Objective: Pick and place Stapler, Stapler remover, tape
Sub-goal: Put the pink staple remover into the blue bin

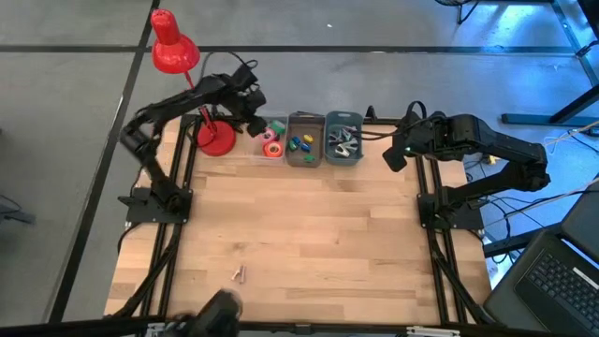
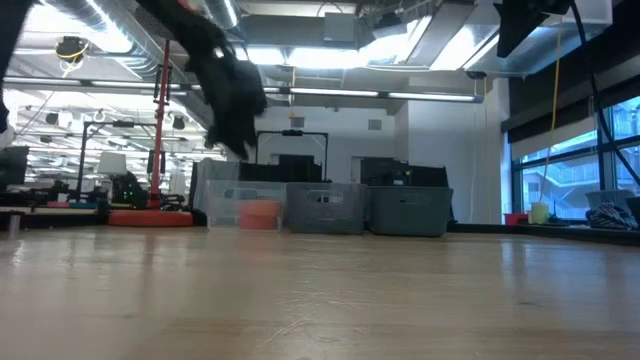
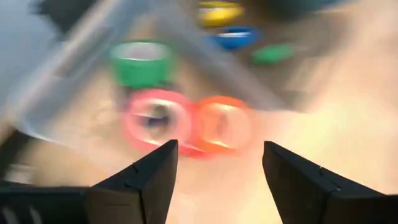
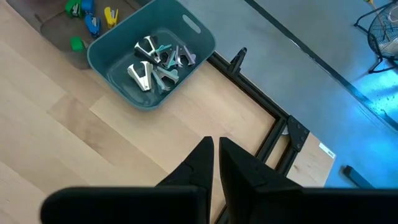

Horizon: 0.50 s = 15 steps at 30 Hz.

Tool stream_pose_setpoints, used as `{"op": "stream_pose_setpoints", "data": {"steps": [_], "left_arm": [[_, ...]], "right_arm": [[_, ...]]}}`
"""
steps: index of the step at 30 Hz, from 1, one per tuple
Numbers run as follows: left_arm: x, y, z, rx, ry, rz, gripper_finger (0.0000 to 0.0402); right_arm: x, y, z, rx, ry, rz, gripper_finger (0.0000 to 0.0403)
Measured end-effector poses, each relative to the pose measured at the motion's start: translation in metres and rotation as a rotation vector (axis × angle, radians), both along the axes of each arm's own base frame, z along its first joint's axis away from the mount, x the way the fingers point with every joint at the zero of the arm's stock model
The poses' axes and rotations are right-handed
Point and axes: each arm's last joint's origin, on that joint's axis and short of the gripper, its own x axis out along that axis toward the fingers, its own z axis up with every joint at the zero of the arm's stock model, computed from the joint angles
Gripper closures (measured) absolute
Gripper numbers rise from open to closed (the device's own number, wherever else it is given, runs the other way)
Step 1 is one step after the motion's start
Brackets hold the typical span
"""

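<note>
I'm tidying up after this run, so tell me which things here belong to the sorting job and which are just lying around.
Part of the job:
- tape rolls in the clear bin
- small staplers in the middle bin
- staple removers in the teal bin
- left end effector, open above the tape

Lying about:
- red desk lamp
- small item on the table
- laptop

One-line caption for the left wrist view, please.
Left gripper, fingers apart and empty, above pink, orange and green tape rolls in the clear bin.

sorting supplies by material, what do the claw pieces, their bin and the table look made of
The grey claw-shaped staple removers look like shiny bare metal with glints. Their teal rectangular bin seems matte moulded plastic. The pale table looks like jointed wood planks, with visible grain and seams.
</note>
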Motion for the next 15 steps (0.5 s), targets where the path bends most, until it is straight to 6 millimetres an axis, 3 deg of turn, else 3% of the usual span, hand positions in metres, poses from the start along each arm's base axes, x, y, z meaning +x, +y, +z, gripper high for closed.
{"op": "stream_pose_setpoints", "data": {"steps": [4, 7, 11, 15], "left_arm": [[-0.01, -0.058, 0.047, -0.072, -0.156, -0.115, 0.0187], [-0.02, -0.11, 0.062, -0.042, -0.2, -0.2, 0.0192], [-0.031, -0.174, 0.053, -0.113, -0.255, -0.253, 0.0194], [-0.042, -0.225, 0.02, -0.238, -0.239, -0.174, 0.0192]], "right_arm": [[0.0, 0.0, 0.0, 0.003, -0.007, -0.009, 0.0373], [0.0, 0.0, 0.0, 0.002, -0.015, -0.022, 0.0373], [0.0, 0.0, 0.0, -0.014, -0.016, -0.029, 0.0373], [0.002, -0.001, 0.001, -0.022, -0.04, -0.031, 0.0373]]}}
